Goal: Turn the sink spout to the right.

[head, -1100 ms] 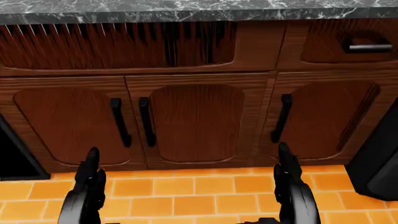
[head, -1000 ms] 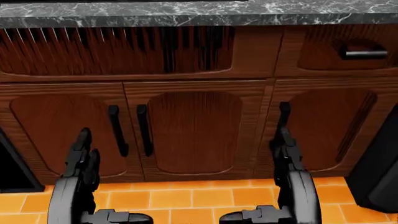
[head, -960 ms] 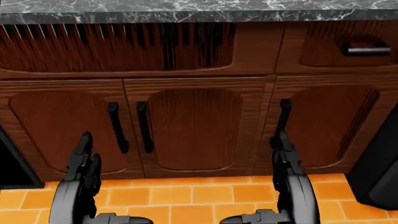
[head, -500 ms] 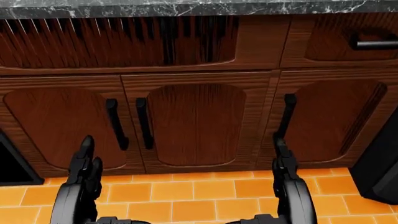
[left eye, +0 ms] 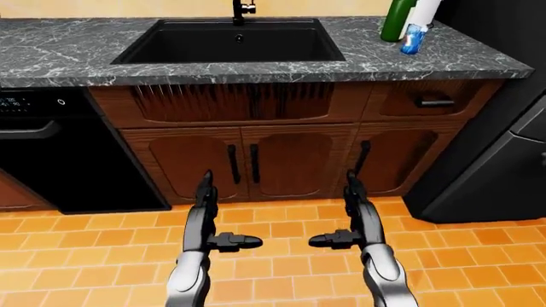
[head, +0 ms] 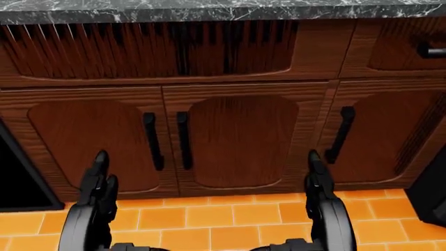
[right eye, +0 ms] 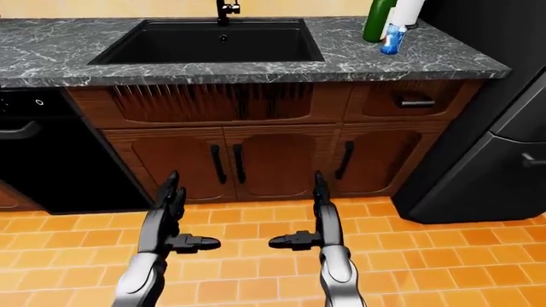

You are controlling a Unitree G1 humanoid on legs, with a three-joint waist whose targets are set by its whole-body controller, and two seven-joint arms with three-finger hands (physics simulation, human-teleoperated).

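While both hands hang low over the orange floor tiles (left eye: pixel 281 268), left hand (left eye: pixel 207 220) and right hand (left eye: pixel 354 220) fingers spread, empty; faucet (left eye: pixel 240 9) stands above black sink (left eye: pixel 230 45), well apart.

Left hand (left eye: pixel 207 220) and right hand (left eye: pixel 353 217) held low, side by side, fingers open, empty

Nothing I can read here: the green bottle (left eye: pixel 397 20) and the blue one (left eye: pixel 412 39) on the far right of the surface (left eye: pixel 68 54) show no legible label, and the dishwasher (left eye: pixel 51 147) panel's marks are too small.
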